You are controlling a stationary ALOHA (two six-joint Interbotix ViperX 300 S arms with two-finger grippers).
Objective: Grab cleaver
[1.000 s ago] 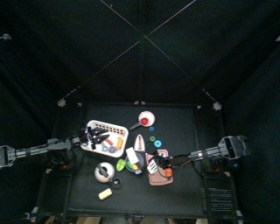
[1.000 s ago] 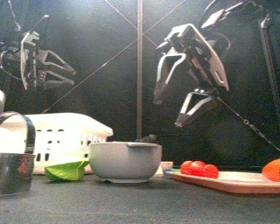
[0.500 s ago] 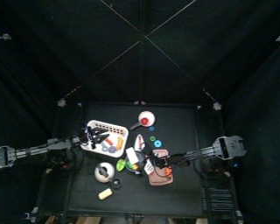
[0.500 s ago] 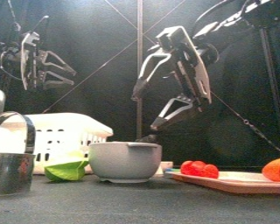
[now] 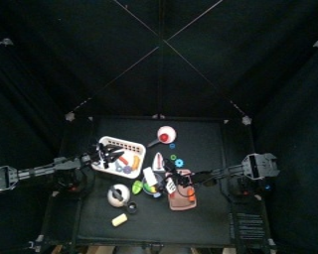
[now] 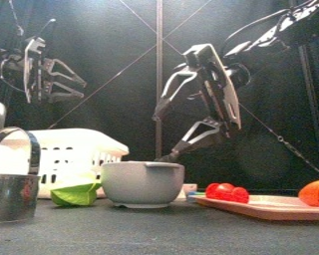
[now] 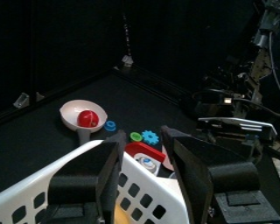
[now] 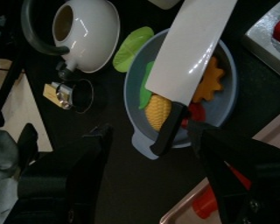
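The cleaver (image 8: 192, 48) has a broad white blade and a black handle (image 8: 171, 133). It lies across a grey bowl (image 8: 140, 131) that holds yellow and orange pieces. My right gripper (image 8: 166, 171) is open and hangs just above the handle end, one jaw on each side of it and apart from it. In the front view the right gripper (image 6: 185, 149) reaches down to the rim of the grey bowl (image 6: 143, 184). In the top view it (image 5: 173, 183) is over the table's middle. My left gripper (image 7: 152, 179) is open and empty above the white basket (image 7: 43, 188), raised at the left (image 6: 43, 75).
A wooden cutting board (image 6: 262, 206) with tomatoes (image 6: 225, 191) and an orange (image 6: 315, 191) lies right of the bowl. A white kettle (image 8: 84, 31) and a green slice (image 8: 133, 48) lie beside the bowl. A red-and-white round bowl (image 7: 84, 115) stands further back. A metal cup (image 6: 9, 194) stands front left.
My right gripper has moved left, from above the cutting board to the bowl's rim over the cleaver's handle. The left arm has not moved.
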